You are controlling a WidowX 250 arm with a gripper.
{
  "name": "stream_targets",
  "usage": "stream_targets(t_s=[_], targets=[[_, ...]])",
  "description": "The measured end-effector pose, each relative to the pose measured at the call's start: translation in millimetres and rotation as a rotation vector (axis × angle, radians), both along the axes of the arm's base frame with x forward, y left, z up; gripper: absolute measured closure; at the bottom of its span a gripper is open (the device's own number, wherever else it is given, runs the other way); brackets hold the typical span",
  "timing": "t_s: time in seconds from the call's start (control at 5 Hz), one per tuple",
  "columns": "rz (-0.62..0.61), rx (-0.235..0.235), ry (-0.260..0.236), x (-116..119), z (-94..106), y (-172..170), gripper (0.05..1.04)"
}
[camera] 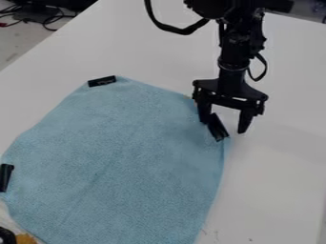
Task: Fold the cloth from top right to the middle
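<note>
Dark cables lie beyond the far left edge of a white table, where a light blue cloth spreads flat across the left and middle of the surface. A black clip sits at the cloth's left edge, with a second clip at its top corner, lying nearly crosswise. At the right corner, the likely one to be folded, a third clip lies at a steep slant, its upper end leaning left and its lower end right, close to the line of the cloth's right side. Over it hangs the black gripper, fingers apart, one on each side of the clip as the camera sees it. The left finger appears right beside the clip, while the right one stands out past the cloth's edge, with a wider gap between; whether either touches cannot be told. The clip thus lies off-center in the opening, toward the left finger, and most of the cloth stretches left and down from there. Closing on the clip looks like the next step, before a lift leftward toward the middle; an uneven pinch could nudge the corner aside.
</note>
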State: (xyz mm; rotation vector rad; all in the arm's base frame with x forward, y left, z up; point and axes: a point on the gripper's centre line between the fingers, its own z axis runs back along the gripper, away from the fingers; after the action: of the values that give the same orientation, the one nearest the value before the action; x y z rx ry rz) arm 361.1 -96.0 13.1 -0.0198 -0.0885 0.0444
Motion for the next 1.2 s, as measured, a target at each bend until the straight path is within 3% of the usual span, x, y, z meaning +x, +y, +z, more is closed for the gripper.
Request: stream_targets(t_s=[0.4,0.6,0.8,1.0,1.2], targets=[[0.001,-0.053,-0.043,1,-7.7,0,0.699],[-0.003,-0.059,-0.053,2,-7.9,2,0.888],[-0.003,-0.016,-0.026,1,-5.3,7,0.991],[0.055,0.032,-0.032,-3,18.2,15,1.009],[0.203,0.082,-0.152,-18,57.4,35,1.011]])
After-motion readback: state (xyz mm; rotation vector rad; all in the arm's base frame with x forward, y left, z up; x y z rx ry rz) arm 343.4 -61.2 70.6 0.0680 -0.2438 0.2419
